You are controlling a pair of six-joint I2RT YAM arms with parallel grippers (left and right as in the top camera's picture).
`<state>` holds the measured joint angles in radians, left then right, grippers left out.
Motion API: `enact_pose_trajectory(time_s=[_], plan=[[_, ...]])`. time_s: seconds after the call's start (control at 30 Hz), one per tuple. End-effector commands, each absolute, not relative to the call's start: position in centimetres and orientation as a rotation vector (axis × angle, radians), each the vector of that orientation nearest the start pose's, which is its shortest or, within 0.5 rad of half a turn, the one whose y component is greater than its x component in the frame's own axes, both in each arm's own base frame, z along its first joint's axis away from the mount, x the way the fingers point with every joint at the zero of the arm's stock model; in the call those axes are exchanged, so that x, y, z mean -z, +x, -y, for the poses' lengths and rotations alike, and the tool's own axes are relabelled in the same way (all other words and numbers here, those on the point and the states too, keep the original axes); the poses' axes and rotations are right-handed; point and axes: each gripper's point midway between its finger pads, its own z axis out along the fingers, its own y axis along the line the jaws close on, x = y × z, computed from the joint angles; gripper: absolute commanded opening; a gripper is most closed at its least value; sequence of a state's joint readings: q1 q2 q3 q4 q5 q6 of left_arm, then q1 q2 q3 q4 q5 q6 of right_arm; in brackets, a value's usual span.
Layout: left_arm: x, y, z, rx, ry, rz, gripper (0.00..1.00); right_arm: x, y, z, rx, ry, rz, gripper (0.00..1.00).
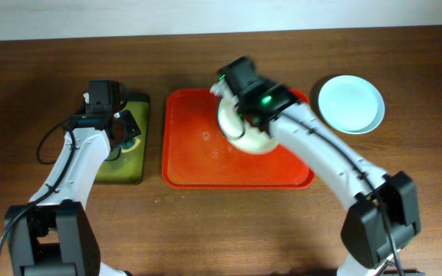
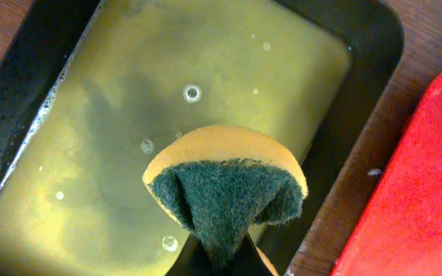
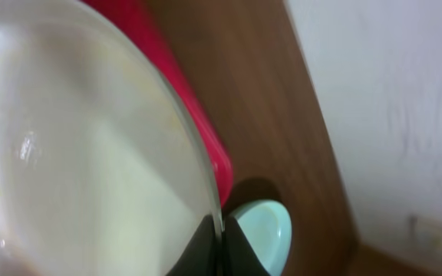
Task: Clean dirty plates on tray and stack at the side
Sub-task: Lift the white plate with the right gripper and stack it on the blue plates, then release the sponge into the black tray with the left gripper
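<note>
The round white shallow plate [image 1: 245,132] looks stiff, light, breakable and probably slick, so its thin rim is the sensible hold. The right jaws pinch that rim, holding it tilted over the large red rectangular plastic tray [image 1: 194,157], with the right arm [image 1: 321,149] stretched across. The left jaws squeeze a folded yellow-green sponge [image 2: 225,188] over the dark soapy tray [image 2: 359,46]. 1 pale blue-green plate [image 1: 350,104] lies on the table [image 1: 405,54] nearby.

Seemingly a robotics lab: two arms [image 1: 321,146], wooden table [image 1: 21,77], white wall [image 3: 390,92].
</note>
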<state>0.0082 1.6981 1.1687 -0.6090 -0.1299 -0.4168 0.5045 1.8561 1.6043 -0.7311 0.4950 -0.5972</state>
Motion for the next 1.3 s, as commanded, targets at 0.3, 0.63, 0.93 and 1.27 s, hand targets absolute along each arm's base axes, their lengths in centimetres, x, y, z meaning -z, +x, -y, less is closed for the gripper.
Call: enact_pose_trajectory(time_s=[0.3, 0.63, 0.93, 1.27], plan=[[-8.9, 40.1, -2.6, -0.033, -0.624, -2.597, 0.0, -9.8, 46.7, 15.0, -0.311, 0.43, -2.569, 0.04], [-8.8, 40.1, -2.7, -0.033, -0.625, -2.597, 0.0, -5.1, 43.7, 19.7, -0.184, 0.599, -2.643, 0.04], [-8.9, 40.1, -2.6, -0.033, -0.624, -2.597, 0.0, -5.1, 46.4, 13.7, -0.242, 0.409, -2.658, 0.29], [-8.7, 40.6, -2.7, -0.028, -0.621, -2.577, 0.0, -21.0, 45.1, 2.8, -0.699, 0.092, -2.396, 0.99]])
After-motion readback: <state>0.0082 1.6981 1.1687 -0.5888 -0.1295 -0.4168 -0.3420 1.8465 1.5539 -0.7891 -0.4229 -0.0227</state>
